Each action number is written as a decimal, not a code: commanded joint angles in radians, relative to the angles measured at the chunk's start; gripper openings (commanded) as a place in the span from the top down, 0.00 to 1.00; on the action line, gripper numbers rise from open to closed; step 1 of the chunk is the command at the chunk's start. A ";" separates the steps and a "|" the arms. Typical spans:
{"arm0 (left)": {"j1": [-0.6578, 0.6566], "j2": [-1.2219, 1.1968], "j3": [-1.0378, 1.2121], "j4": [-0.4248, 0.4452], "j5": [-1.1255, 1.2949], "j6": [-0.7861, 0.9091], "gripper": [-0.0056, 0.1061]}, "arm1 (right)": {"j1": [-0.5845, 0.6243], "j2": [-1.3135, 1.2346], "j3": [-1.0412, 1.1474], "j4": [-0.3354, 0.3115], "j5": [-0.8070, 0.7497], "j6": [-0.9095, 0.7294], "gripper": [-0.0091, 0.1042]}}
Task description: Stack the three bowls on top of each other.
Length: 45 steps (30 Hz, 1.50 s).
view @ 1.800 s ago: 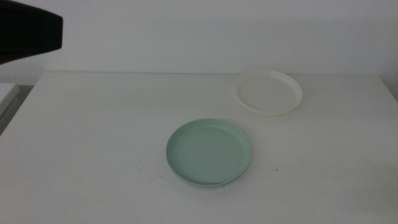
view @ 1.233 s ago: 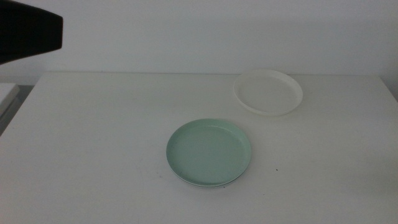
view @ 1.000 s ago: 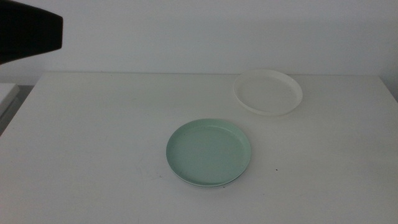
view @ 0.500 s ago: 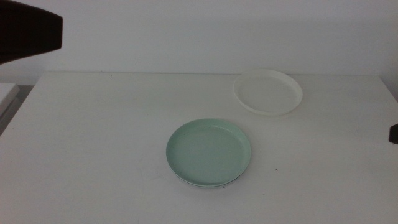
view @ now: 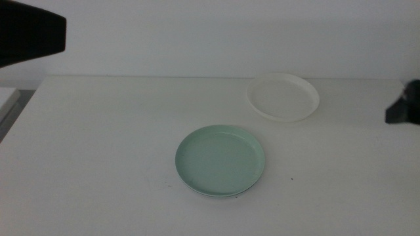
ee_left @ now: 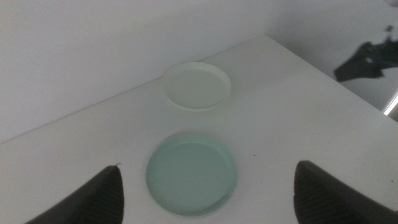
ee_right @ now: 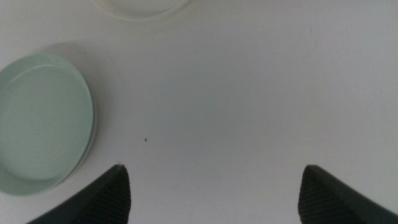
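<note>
On the middle view, I find the mint green bowl (view: 220,161) near centre of the table (view: 98,144), seated on a paler rim that I judge to be the grey bowl beneath, though its colour is hard to confirm. The white bowl (view: 283,97) lies alone, far and to the right, well apart from that pair. The right gripper (view: 401,109) shows only as a dark tip at the right edge, level with the white bowl and touching nothing. From the left wrist view, the left gripper (ee_left: 205,198) hangs high over the near side, jaws spread wide and empty, with both bowls in sight beyond. From the right wrist view, jaws likewise stand wide apart with bare table between them; the white bowl's edge sits just ahead. My judgement: these bowls are light, rigid and smooth, likely to skid if nudged. The low upright rim is the only purchase, so I would pinch the white bowl's near right rim.
</note>
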 commanded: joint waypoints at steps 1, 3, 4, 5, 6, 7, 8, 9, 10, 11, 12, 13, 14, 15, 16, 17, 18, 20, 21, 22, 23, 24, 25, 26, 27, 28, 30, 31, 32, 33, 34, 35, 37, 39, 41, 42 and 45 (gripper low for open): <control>0.001 -0.005 -0.003 -0.006 -0.013 -0.006 0.11 | -0.001 0.087 -0.068 -0.006 0.011 -0.007 0.11; 0.001 -0.005 -0.003 -0.006 -0.013 -0.006 0.11 | -0.001 0.168 -0.128 -0.022 0.012 -0.009 0.11; 0.001 -0.005 -0.003 -0.006 -0.013 -0.006 0.11 | -0.001 0.213 -0.164 -0.027 0.012 -0.018 0.11; 0.001 -0.005 -0.003 -0.006 -0.013 -0.006 0.11 | -0.001 0.251 -0.195 -0.027 0.012 -0.024 0.11; 0.001 -0.005 -0.003 -0.006 -0.013 -0.006 0.11 | -0.001 0.298 -0.236 -0.027 0.012 -0.027 0.11; 0.001 -0.005 -0.003 -0.006 -0.013 -0.006 0.11 | -0.001 0.346 -0.280 -0.027 0.012 -0.027 0.11; 0.001 -0.005 -0.003 -0.006 -0.013 -0.006 0.11 | -0.001 0.385 -0.326 -0.027 0.005 -0.027 0.11; 0.001 -0.005 -0.003 -0.006 -0.013 -0.006 0.11 | -0.001 0.436 -0.373 -0.025 -0.002 -0.033 0.11; 0.001 -0.005 -0.003 -0.006 -0.013 -0.006 0.11 | -0.001 0.487 -0.419 -0.020 -0.014 -0.056 0.11; 0.001 -0.005 -0.003 -0.006 -0.013 -0.006 0.11 | -0.001 0.539 -0.457 -0.013 -0.018 -0.072 0.11; 0.001 -0.005 -0.003 -0.006 -0.013 -0.006 0.11 | -0.001 0.592 -0.507 -0.007 -0.014 -0.078 0.11; 0.001 -0.005 -0.003 -0.006 -0.013 -0.006 0.11 | -0.001 0.645 -0.558 -0.002 -0.007 -0.080 0.12; 0.001 -0.005 -0.003 -0.006 -0.013 -0.006 0.11 | -0.001 0.686 -0.599 -0.002 0.000 -0.083 0.12; 0.001 -0.005 -0.003 -0.006 -0.013 -0.006 0.11 | -0.001 0.738 -0.650 -0.002 0.011 -0.088 0.13; 0.001 -0.005 -0.003 -0.006 -0.013 -0.006 0.11 | -0.001 0.787 -0.702 -0.002 0.021 -0.098 0.14; 0.001 -0.005 -0.003 -0.006 -0.013 -0.006 0.11 | -0.001 0.825 -0.754 -0.002 0.029 -0.101 0.15; 0.001 -0.005 -0.003 -0.006 -0.013 -0.006 0.11 | -0.003 0.871 -0.803 -0.002 0.038 -0.106 0.16; 0.001 -0.005 -0.003 -0.006 -0.013 -0.006 0.11 | -0.003 0.955 -0.888 -0.008 0.040 -0.105 0.18; 0.001 -0.005 -0.003 -0.003 -0.013 -0.006 0.11 | -0.003 0.994 -0.933 -0.011 0.040 -0.115 0.19; 0.001 -0.005 -0.003 -0.001 -0.013 -0.006 0.11 | -0.005 1.033 -0.977 -0.011 0.040 -0.130 0.21; 0.001 -0.005 -0.003 -0.001 -0.013 -0.006 0.11 | -0.009 1.062 -1.011 -0.011 0.040 -0.133 0.22; 0.001 -0.005 -0.003 -0.001 -0.013 -0.006 0.11 | -0.013 1.097 -1.051 -0.009 0.040 -0.133 0.23; 0.001 -0.005 -0.003 -0.001 -0.013 -0.006 0.11 | -0.017 1.130 -1.088 -0.009 0.040 -0.133 0.24; 0.001 -0.005 -0.003 0.001 -0.013 -0.006 0.11 | -0.017 1.154 -1.125 -0.009 0.040 -0.133 0.24; 0.001 -0.005 -0.003 0.001 -0.013 -0.006 0.11 | -0.022 1.184 -1.159 -0.001 0.040 -0.133 0.25; 0.001 -0.005 -0.003 0.001 -0.013 -0.006 0.11 | -0.023 1.212 -1.190 0.013 0.037 -0.128 0.25; 0.001 -0.005 -0.003 0.001 -0.013 -0.006 0.11 | -0.024 1.263 -1.238 0.025 0.035 -0.128 0.27; 0.001 -0.005 -0.003 0.001 -0.013 -0.006 0.11 | -0.024 1.286 -1.259 0.026 0.036 -0.128 0.29; 0.001 -0.005 -0.003 0.001 -0.013 -0.006 0.11 | -0.024 1.308 -1.276 0.026 0.035 -0.128 0.30; 0.001 -0.005 -0.003 0.001 -0.013 -0.006 0.11 | -0.024 1.323 -1.287 0.026 0.035 -0.124 0.32; 0.001 -0.005 -0.003 0.001 -0.013 -0.006 0.11 | -0.026 1.339 -1.296 0.026 0.035 -0.124 0.34; 0.001 -0.005 -0.003 0.001 -0.013 -0.006 0.11 | -0.028 1.351 -1.296 0.026 0.035 -0.124 0.35; 0.001 -0.005 -0.003 0.001 -0.013 -0.006 0.11 | -0.032 1.367 -1.296 0.026 0.035 -0.121 0.38; 0.001 -0.005 -0.003 0.001 -0.013 -0.006 0.11 | -0.034 1.381 -1.296 0.034 0.043 -0.121 0.40; 0.001 -0.005 -0.003 0.001 -0.013 -0.006 0.11 | -0.034 1.391 -1.296 0.037 0.043 -0.121 0.44; 0.001 -0.005 -0.003 0.001 -0.013 -0.006 0.11 | -0.034 1.394 -1.296 0.041 0.043 -0.121 0.46; 0.001 -0.005 -0.003 0.001 -0.013 -0.006 0.11 | -0.034 1.398 -1.296 0.045 0.047 -0.126 0.67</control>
